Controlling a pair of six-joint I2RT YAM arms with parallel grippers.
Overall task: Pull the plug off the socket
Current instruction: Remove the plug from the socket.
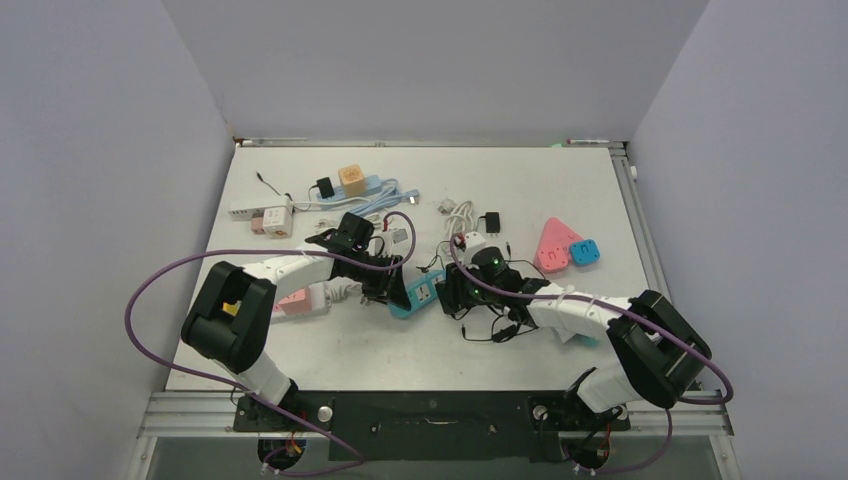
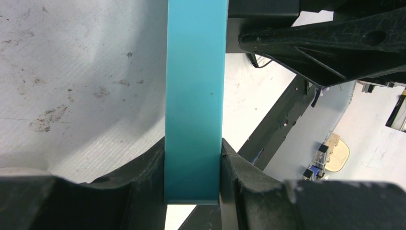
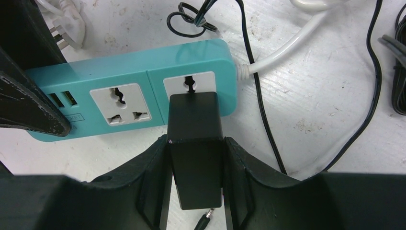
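Plug [image 3: 196, 151] snug in right end effector [image 3: 196, 140]

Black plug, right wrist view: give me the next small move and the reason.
Probably pull the plug straight back, away from the socket face. The right gripper is shut on the black plug, which looks seated in the end outlet of the teal power strip. The left gripper clamps the strip's other end, so it should hold firm against the pull.

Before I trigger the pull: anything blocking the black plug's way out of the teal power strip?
Nothing visible. Right gripper grips the plug, left gripper pins the power strip; loose cables lie beside, not across.
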